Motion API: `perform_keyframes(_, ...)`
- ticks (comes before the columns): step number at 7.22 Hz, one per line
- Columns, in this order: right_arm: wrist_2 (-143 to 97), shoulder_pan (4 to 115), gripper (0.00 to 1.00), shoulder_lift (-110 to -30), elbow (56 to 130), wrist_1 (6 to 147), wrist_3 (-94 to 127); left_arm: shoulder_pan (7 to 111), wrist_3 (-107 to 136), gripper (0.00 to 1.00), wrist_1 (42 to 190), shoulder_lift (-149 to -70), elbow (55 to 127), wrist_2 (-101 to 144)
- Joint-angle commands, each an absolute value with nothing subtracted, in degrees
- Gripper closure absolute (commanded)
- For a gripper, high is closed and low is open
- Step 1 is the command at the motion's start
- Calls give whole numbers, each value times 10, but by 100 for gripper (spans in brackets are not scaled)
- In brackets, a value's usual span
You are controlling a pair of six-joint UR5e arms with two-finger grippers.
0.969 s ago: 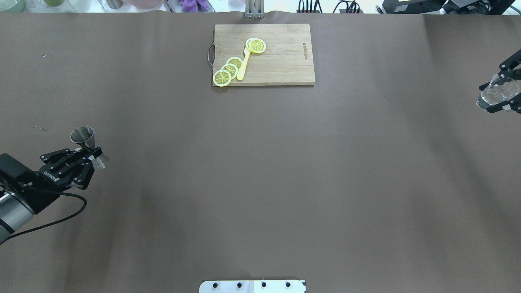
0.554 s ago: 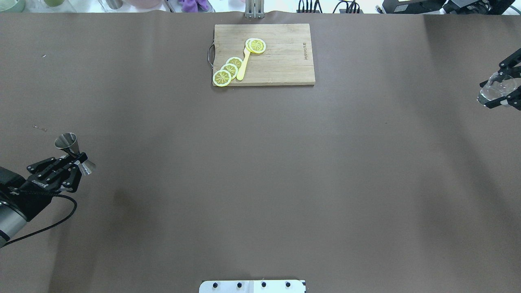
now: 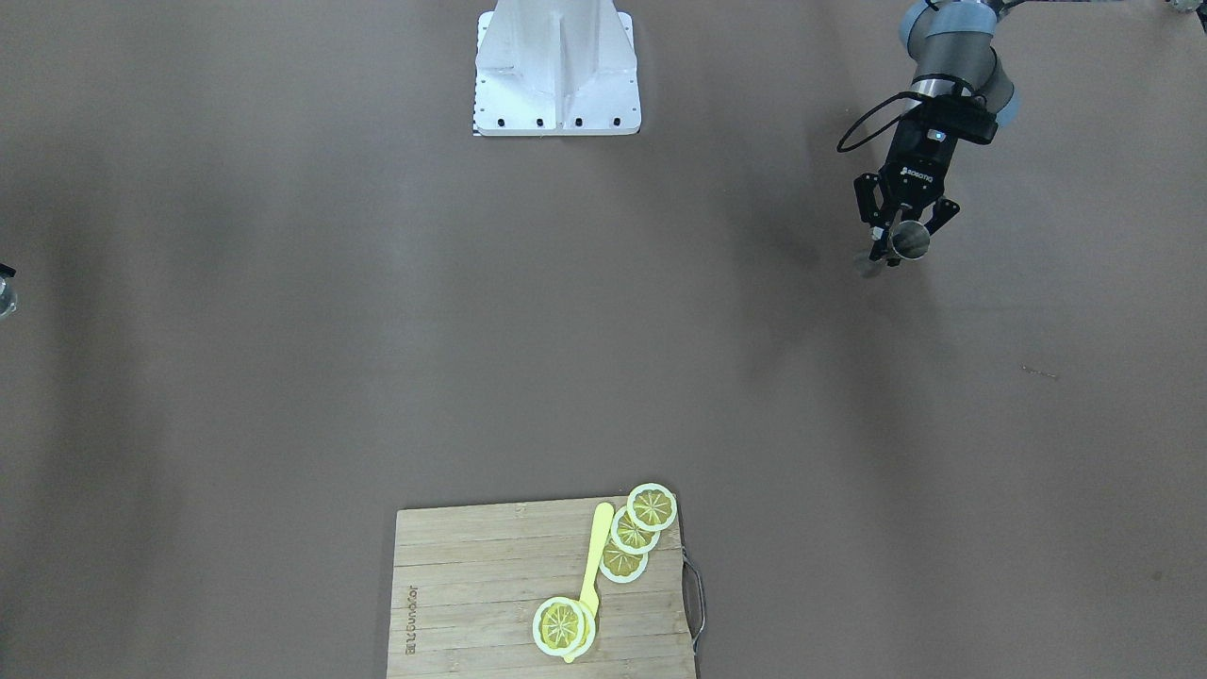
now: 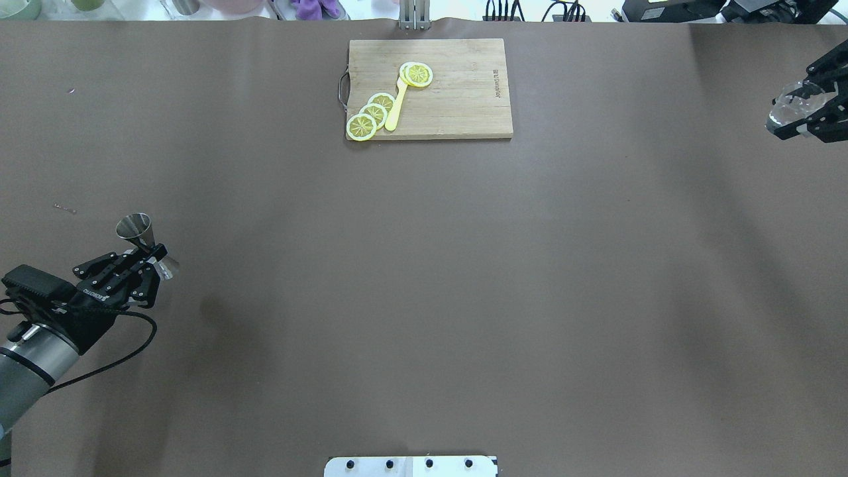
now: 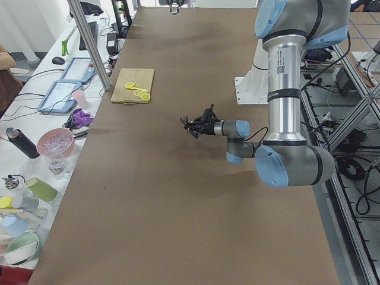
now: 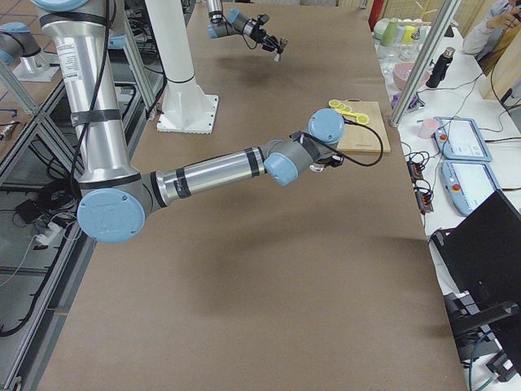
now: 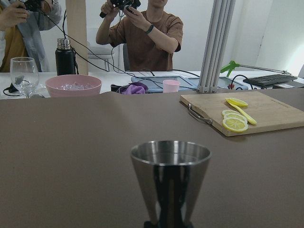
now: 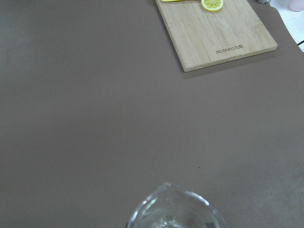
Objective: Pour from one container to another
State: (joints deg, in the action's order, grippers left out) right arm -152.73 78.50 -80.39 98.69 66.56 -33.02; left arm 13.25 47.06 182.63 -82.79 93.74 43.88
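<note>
A steel double-cone jigger (image 4: 137, 229) hangs upright over the table's left side, with my left gripper (image 4: 153, 254) shut on its narrow waist. In the left wrist view its open upper cup (image 7: 170, 176) fills the lower middle; I cannot see anything inside it. In the front-facing view the jigger (image 3: 911, 240) sits at the tip of that gripper (image 3: 897, 241). At the far right edge my right gripper (image 4: 804, 114) is shut on a clear glass cup (image 4: 788, 108), held above the table. Only the cup's spouted rim (image 8: 176, 207) shows in the right wrist view.
A wooden cutting board (image 4: 457, 99) with lemon slices (image 4: 371, 114) and a yellow plastic knife (image 4: 397, 106) lies at the far middle. The robot's white base plate (image 4: 411, 466) sits at the near edge. Operators, a pink bowl (image 7: 73, 84) and a wine glass (image 7: 23, 72) stand beyond the far edge.
The left gripper swung left with the jigger, then came back right to about where it started. The right gripper carried the glass cup farther from the robot.
</note>
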Motion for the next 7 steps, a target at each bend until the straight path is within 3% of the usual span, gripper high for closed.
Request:
perform_keyframes(1,-1500,781,100,-792,1006,664,-264,146,432,100,1822,-865,930,444)
perform_keyframes(4,-1431,761,100,-793,1019,602,-170,196,375,100,1823,-959,845,452)
perform_keyframes(7,-1367,713,100,-797,947,436,-93,207,380,100,1827,-967,810,462)
